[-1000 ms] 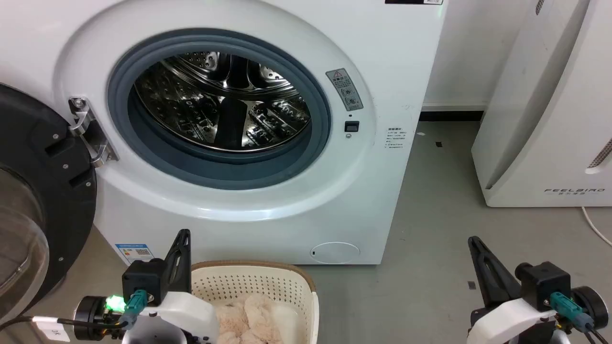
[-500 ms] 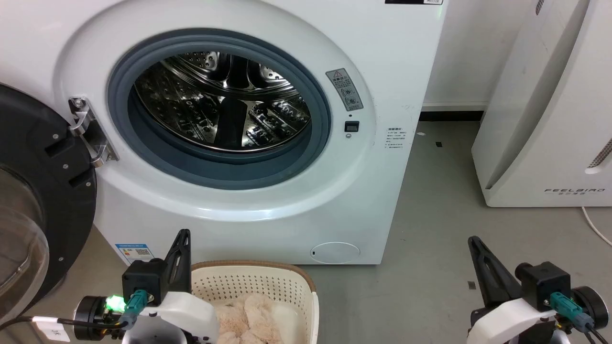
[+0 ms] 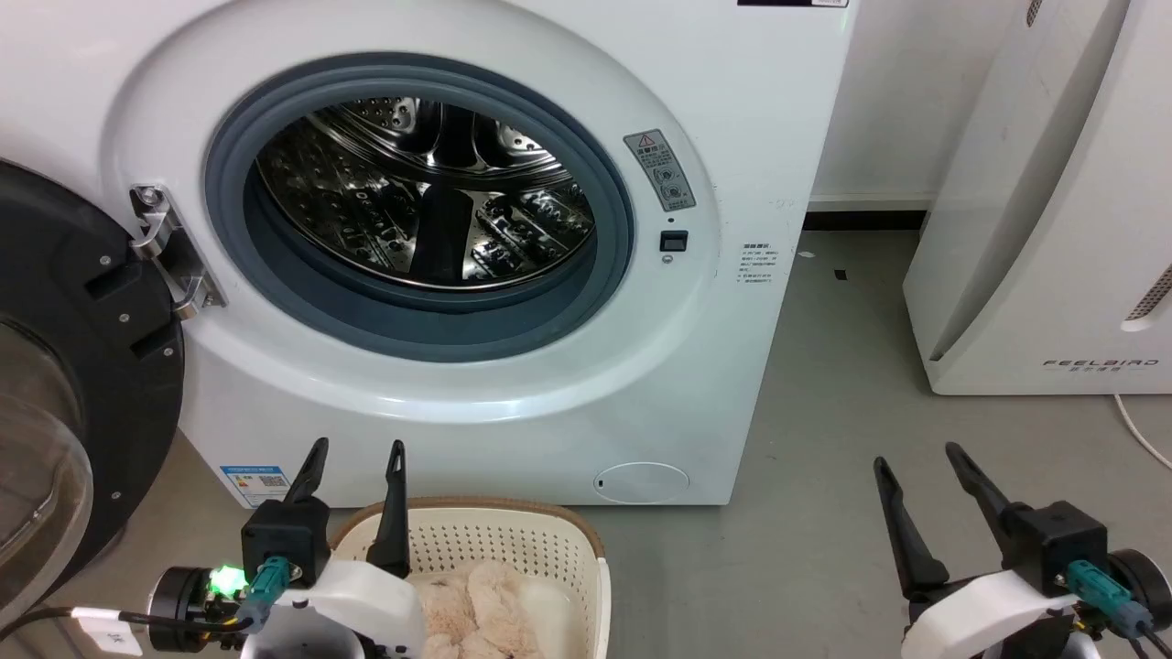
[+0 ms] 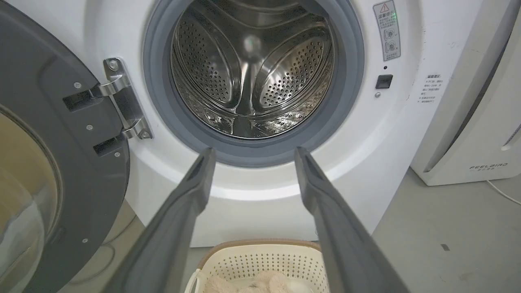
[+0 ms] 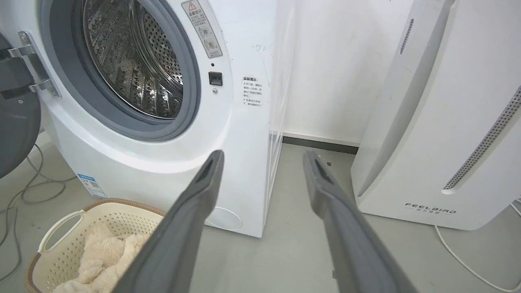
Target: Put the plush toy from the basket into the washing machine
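the toy point(image 3: 476, 609) lies in the basket point(image 3: 513, 545), a beige fluffy heap low against the perforated wall. the basket stands on the floor point(image 3: 824, 476) just in front of the washer point(image 3: 732, 110). the washer's door point(image 3: 82, 366) is swung wide to the left, and the steel drum point(image 3: 430, 192) shows through the grey gasket point(image 3: 604, 302). the left claw point(image 3: 357, 447) is at the basket's left side, its fingers crossing the rim in the head view, spread apart, holding nothing and pointing toward the washer. the right claw point(image 3: 916, 455) is over bare floor, well apart from the basket, likewise spread and holding nothing. a white feelbird unit point(image 3: 1053, 229) stands right of the washer. cables point(image 5: 28, 191) trail on the floor under the door.
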